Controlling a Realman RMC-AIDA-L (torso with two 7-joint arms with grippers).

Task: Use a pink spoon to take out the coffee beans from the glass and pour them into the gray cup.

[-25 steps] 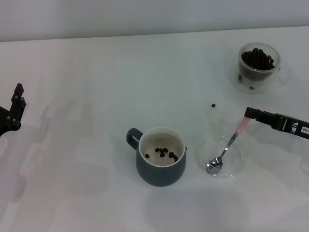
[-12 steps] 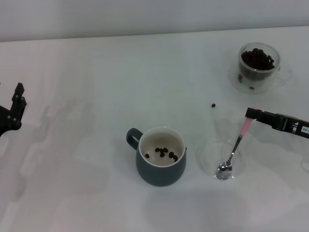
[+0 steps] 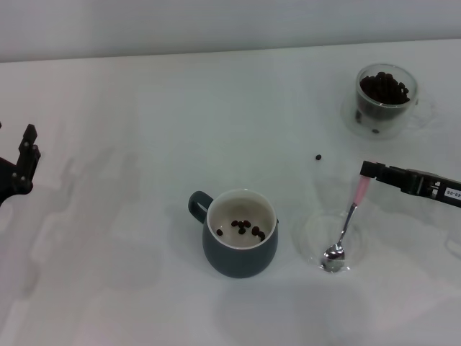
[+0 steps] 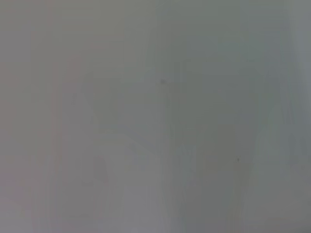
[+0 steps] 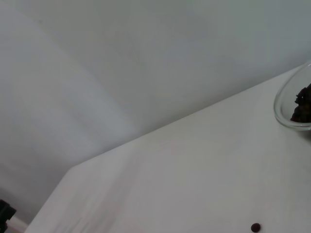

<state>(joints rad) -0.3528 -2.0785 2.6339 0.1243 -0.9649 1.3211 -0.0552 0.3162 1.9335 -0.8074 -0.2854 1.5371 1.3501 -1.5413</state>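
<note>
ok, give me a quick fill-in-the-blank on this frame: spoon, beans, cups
1. The right gripper holds the pink spoon by its ____ end.
2. The spoon's bowl sits in the clear shallow ____.
3. The gray cup holds a few coffee beans; most are in the ____.
4. One stray bean lies on the ____.

Missing words: pink handle; dish; glass; table

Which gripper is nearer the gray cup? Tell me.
Right. The right gripper holds the pink spoon just right of the gray cup; the left gripper sits parked at the far left edge.
</note>
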